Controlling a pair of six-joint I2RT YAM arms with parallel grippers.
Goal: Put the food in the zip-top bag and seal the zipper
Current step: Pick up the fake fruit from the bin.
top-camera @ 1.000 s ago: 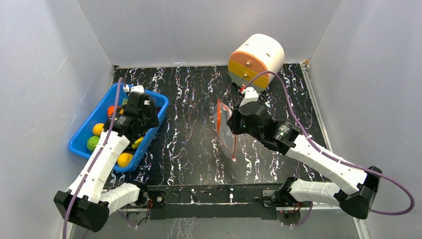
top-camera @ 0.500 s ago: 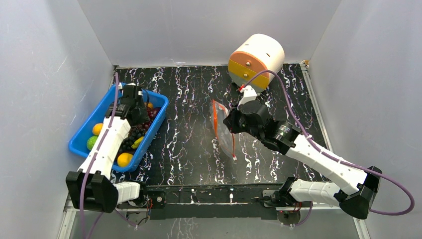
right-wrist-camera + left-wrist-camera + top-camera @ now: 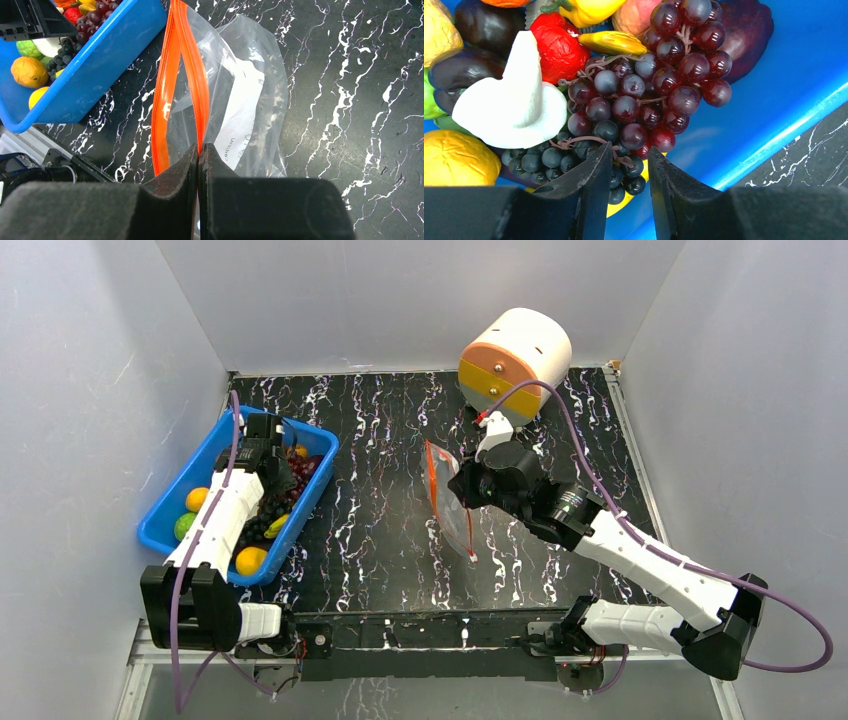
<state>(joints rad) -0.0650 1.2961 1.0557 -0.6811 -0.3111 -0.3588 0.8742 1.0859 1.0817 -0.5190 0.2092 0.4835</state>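
Reaches the left arm straight forward along the blue bin (image 3: 165, 520), wrist tipped down into it. Holds the left gripper (image 3: 629, 155) just a crack apart right over the purple grapes (image 3: 649, 90), gripping nothing, with the rest of the food (image 3: 514, 110) heaped alongside. Swings the right arm in toward mid-table (image 3: 380, 530), elbow bent. Pinches one side of the zipper (image 3: 170, 75) tight in the right gripper (image 3: 199, 150), holding the zip-top bag (image 3: 250, 100) up by its gaping mouth, well apart from the bin.
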